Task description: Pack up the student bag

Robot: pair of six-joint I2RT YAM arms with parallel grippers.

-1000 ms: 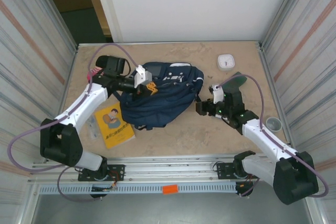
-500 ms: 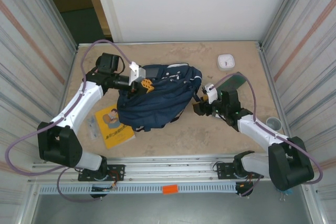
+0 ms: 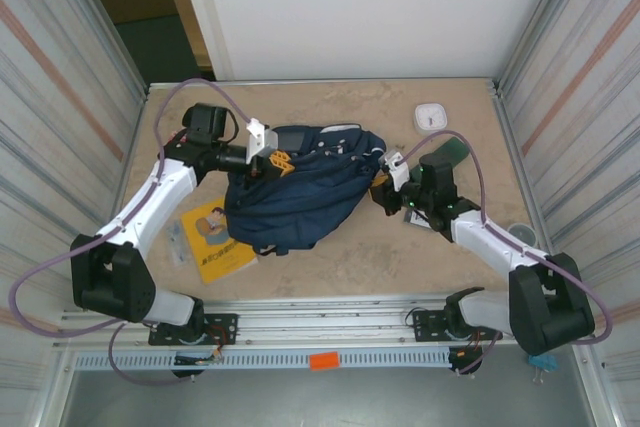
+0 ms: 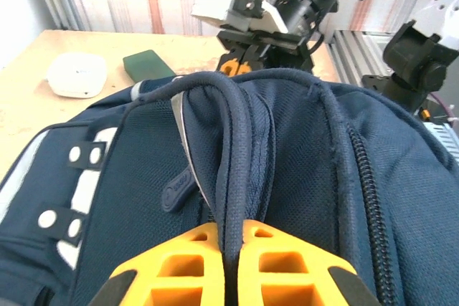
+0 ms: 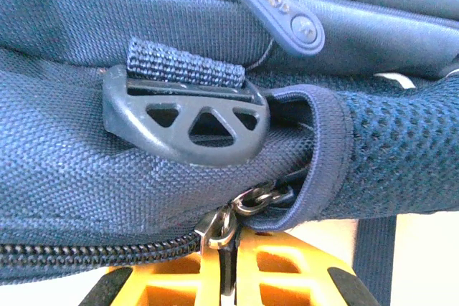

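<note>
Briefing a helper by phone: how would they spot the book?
Find the big navy student bag in the middle of the table. At its near-left corner lies the book: flat, bright yellow, with a cartoon figure on its cover.

student bag (image 3: 300, 197): lies in the middle of table (image 3: 380, 257) | left gripper (image 3: 278, 163): closed, at the bag's far left edge | right gripper (image 3: 381, 187): closed, at the bag's right end | yellow book (image 3: 218, 239): flat, near-left of bag | white box (image 3: 431, 116): far right, apart
</note>
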